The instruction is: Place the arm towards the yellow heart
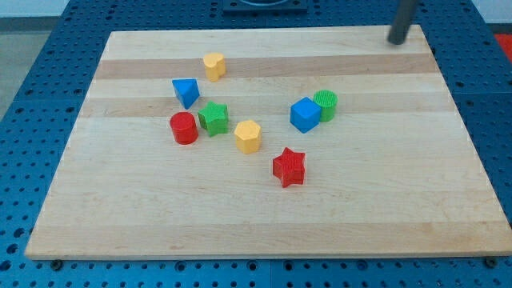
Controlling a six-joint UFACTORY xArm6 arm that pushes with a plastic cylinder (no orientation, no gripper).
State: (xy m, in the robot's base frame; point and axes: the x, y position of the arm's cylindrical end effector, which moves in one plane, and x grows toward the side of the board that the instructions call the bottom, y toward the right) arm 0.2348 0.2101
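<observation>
The yellow heart (214, 66) lies near the view's top, left of centre, on the wooden board (384, 208). My tip (396, 42) stands at the board's top right corner, far to the right of the heart, with no block near it. Below the heart lie a blue triangular block (186, 92), a green star (214, 118), a red cylinder (184, 128) and a yellow hexagon (249, 136).
A blue cube (304, 114) and a green cylinder (326, 105) touch each other right of centre. A red star (289, 167) lies below the middle. A blue perforated table (48, 64) surrounds the board.
</observation>
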